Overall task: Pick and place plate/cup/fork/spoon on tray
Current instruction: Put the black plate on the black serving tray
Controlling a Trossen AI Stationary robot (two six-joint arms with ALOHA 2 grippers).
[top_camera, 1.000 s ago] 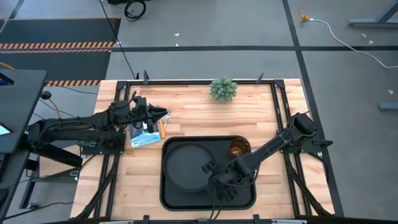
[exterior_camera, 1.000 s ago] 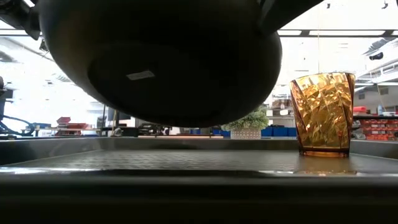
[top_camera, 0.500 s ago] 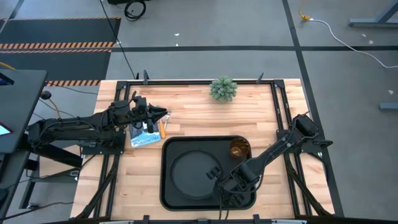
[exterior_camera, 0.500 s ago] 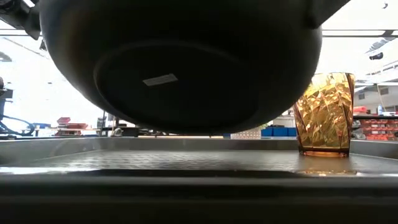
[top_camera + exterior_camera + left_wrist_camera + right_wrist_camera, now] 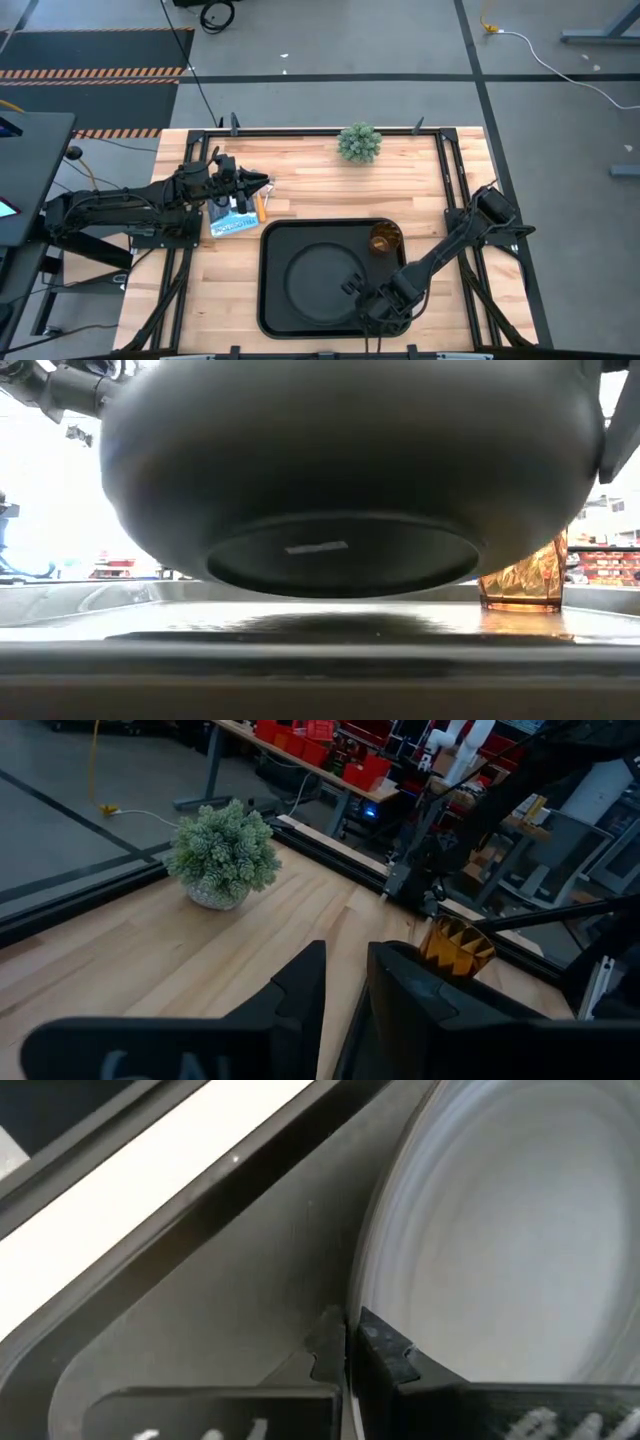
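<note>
The round black plate (image 5: 318,283) is over the black rectangular tray (image 5: 272,310); the low view shows its underside (image 5: 340,490) close above the tray floor (image 5: 90,625). My right gripper (image 5: 350,286) is shut on the plate's right rim. The amber cup (image 5: 385,240) stands on its base in the tray's far right corner and is partly hidden behind the plate in the low view (image 5: 528,578). My left gripper (image 5: 266,183) is part open and empty over the table's left part. An orange-handled utensil (image 5: 262,207) lies below it; fork or spoon, I cannot tell. My right gripper pinches the plate's rim (image 5: 360,1295) at its right side between the two fingers (image 5: 385,1352). The fingers come slanting down from the table's right near side. The plate is close to level, its base just above the tray floor; I cannot tell whether it touches.
A blue packet (image 5: 232,223) lies beside the orange-handled utensil, left of the tray. A small potted plant (image 5: 359,143) stands at the far edge, also in the left wrist view (image 5: 222,855). Bare wood lies between plant and tray.
My right gripper has gone down and toward the table's near right with the plate. The plate, tilted and higher a second ago, has come level and low over the tray floor, now hiding most of the cup in the low view.
</note>
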